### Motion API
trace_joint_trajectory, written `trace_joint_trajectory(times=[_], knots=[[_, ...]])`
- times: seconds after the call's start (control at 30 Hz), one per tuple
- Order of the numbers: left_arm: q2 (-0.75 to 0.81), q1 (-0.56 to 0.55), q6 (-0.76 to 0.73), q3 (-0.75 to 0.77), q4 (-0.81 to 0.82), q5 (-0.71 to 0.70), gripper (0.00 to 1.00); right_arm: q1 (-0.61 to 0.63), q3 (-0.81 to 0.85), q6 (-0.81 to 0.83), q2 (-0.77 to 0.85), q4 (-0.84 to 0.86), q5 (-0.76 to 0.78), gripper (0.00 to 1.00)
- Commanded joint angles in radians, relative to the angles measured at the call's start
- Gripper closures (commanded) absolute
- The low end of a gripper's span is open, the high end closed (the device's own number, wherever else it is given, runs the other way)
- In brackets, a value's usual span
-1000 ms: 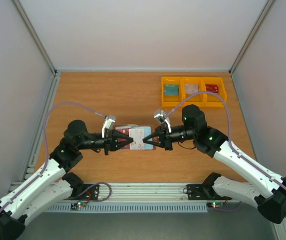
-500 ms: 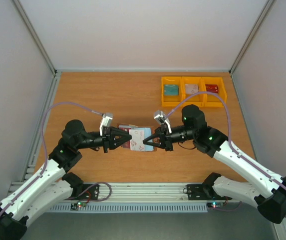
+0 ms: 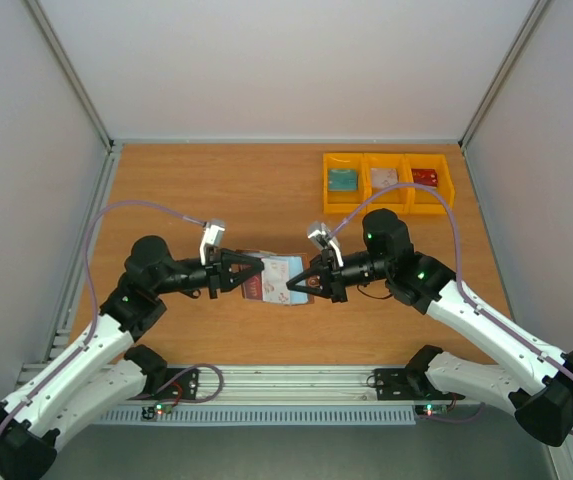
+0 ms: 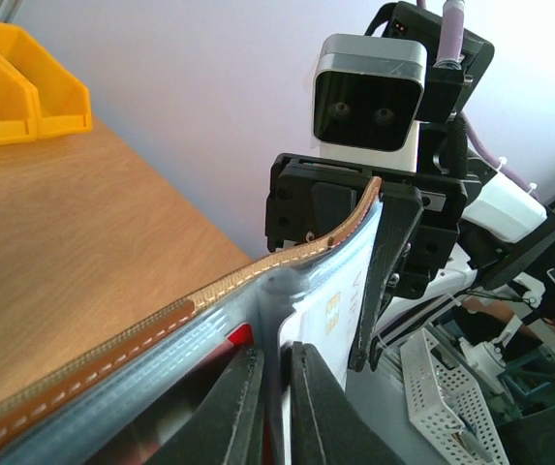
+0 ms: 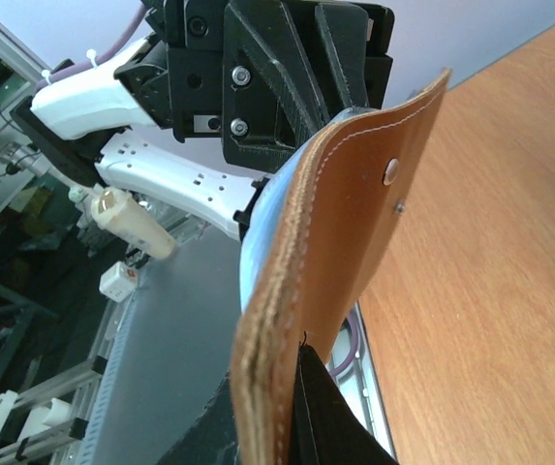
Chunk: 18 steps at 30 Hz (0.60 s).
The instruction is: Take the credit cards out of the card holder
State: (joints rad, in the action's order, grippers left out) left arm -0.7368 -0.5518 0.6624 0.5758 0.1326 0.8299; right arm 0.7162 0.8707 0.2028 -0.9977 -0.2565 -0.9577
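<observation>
The brown leather card holder (image 3: 276,278) hangs open above the table between my two grippers. My left gripper (image 3: 258,272) meets its left side. In the left wrist view the jaws of the left gripper (image 4: 275,354) are nearly closed on a blue-grey pocket edge of the card holder (image 4: 258,271). A whitish credit card (image 4: 340,320) with a gold chip lies just right of them, and a red card (image 4: 239,336) shows at their left. My right gripper (image 3: 292,285) is shut on the holder's leather edge (image 5: 354,223), its fingers (image 5: 316,407) at the bottom.
Three yellow bins (image 3: 364,200) stand at the back right. They hold a teal card (image 3: 342,179), a whitish card (image 3: 384,177) and a red card (image 3: 425,176). Grey walls close the table on three sides.
My left gripper let go, drew back slightly to the left, then came in again and narrowed on the pocket edge. The holder shifted a little; the right arm kept still.
</observation>
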Motion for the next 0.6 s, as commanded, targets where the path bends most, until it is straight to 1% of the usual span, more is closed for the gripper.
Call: trace_joint_trajectory(times=[0.0, 0.03, 0.1, 0.13, 0.17, 0.23, 0.27, 0.37, 0.57], knots=[[-0.018, -0.007, 0.008, 0.025, 0.061, -0.028, 0.92, 0.006, 0.021, 0.027, 0.011, 0.023, -0.072, 0.99], [-0.019, -0.015, 0.008, 0.026, 0.070, -0.017, 0.91, 0.006, 0.021, 0.029, 0.011, 0.023, -0.070, 0.99], [-0.020, -0.035, -0.015, 0.019, 0.082, 0.005, 0.85, 0.006, 0.019, 0.030, 0.009, 0.027, -0.068, 0.99], [-0.020, -0.043, -0.023, 0.014, 0.075, 0.002, 0.85, 0.005, 0.020, 0.030, 0.006, 0.030, -0.068, 0.99], [-0.020, -0.044, -0.025, 0.011, 0.065, -0.017, 0.87, 0.006, 0.021, 0.029, 0.002, 0.031, -0.068, 0.99], [-0.020, -0.045, -0.009, 0.006, 0.059, -0.033, 0.96, 0.005, 0.026, 0.027, 0.002, 0.030, -0.072, 0.99], [-0.018, -0.045, -0.010, 0.006, 0.059, -0.035, 0.99, 0.006, 0.027, 0.026, 0.004, 0.030, -0.072, 0.99], [-0.010, -0.043, -0.010, 0.009, 0.051, -0.031, 1.00, 0.005, 0.026, 0.035, 0.014, 0.020, -0.063, 0.99], [0.031, -0.012, -0.009, 0.012, -0.044, -0.034, 1.00, -0.009, 0.026, 0.078, 0.027, -0.040, -0.049, 0.99]])
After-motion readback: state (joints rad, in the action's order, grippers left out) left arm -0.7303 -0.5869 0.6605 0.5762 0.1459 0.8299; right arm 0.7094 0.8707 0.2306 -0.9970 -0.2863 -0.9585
